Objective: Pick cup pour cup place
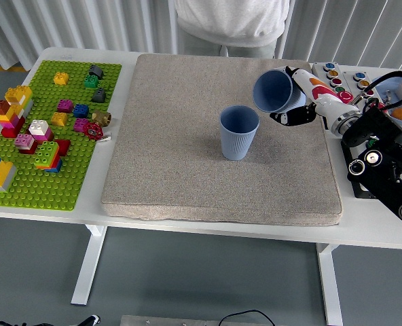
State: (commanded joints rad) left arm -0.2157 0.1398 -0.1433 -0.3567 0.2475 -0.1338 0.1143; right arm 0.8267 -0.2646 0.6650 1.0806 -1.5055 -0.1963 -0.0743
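Above mat's [187, 149] right side: right robot hand [297, 100] grasping tilted cup [272, 91], mouth toward upright cup [239, 132].

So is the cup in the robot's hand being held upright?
No, the held cup in the right hand is tipped on its side, mouth facing the standing cup.

Bright, even overhead light fills the frame. The upright cup [239, 132] at centre casts only a faint, soft shadow to its right on the grey mat [221, 136]. No glare; focus stays sharp out to the edges, without noticeable bending.
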